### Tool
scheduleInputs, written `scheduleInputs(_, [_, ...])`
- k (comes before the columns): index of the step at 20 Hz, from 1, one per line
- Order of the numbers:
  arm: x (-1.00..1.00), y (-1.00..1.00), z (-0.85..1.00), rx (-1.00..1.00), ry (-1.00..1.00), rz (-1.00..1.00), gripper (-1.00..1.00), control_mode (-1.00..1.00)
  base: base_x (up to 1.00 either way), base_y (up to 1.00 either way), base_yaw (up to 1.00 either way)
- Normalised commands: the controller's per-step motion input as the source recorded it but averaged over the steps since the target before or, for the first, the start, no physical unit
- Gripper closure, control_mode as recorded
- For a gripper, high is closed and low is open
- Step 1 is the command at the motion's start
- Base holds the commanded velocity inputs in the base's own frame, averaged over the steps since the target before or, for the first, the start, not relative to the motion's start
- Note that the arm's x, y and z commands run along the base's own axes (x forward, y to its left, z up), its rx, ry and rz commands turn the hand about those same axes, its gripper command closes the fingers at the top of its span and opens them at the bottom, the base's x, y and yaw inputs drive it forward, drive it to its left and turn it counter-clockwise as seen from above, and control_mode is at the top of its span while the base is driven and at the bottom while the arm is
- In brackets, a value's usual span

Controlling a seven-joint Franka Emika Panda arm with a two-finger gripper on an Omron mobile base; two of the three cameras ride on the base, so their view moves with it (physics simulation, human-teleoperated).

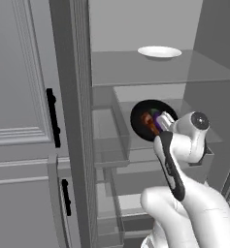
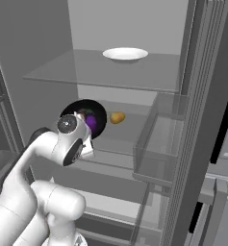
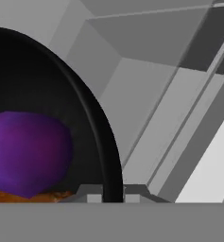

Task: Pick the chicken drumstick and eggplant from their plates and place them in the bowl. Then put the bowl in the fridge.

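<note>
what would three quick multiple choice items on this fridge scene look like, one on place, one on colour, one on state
1. Where is the white plate?
A. on the upper fridge shelf
B. in a door bin
C. under the bowl

2. What colour is the eggplant in the bowl?
A. green
B. purple
C. white

3. How is the tool?
A. wide open, nothing held
B. shut on the plate
C. shut on the bowl's rim

Answers: 1 A, it sits on the upper shelf; 2 B, a purple lump lies inside the black bowl; 3 C, the rim runs between the fingertips in the hand view.
</note>
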Motion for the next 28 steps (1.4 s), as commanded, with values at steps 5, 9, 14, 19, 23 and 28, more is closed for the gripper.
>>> scheduleInputs(5, [0.8, 0.16, -0.24, 0.0, 0.27, 0.01, 1.0, -1.0, 0.0, 0.0, 0.0])
scheduleInputs(9, [0.51, 0.0, -0.13, 0.0, 0.24, 0.08, 1.0, -1.0, 0.0, 0.0, 0.0])
scheduleInputs(14, [0.13, 0.0, -0.33, 0.0, -0.01, 0.02, 1.0, -1.0, 0.0, 0.0, 0.0])
scheduleInputs(19, [0.56, 0.22, -0.51, 0.0, 0.02, 0.0, 1.0, -1.0, 0.0, 0.0, 0.0])
scheduleInputs(23, [0.76, 0.25, -0.38, 0.0, 0.02, 0.0, 1.0, -1.0, 0.0, 0.0, 0.0])
scheduleInputs(28, [0.5, 0.26, -0.28, -0.01, 0.0, 0.0, -1.0, -1.0, 0.0, 0.0, 0.0])
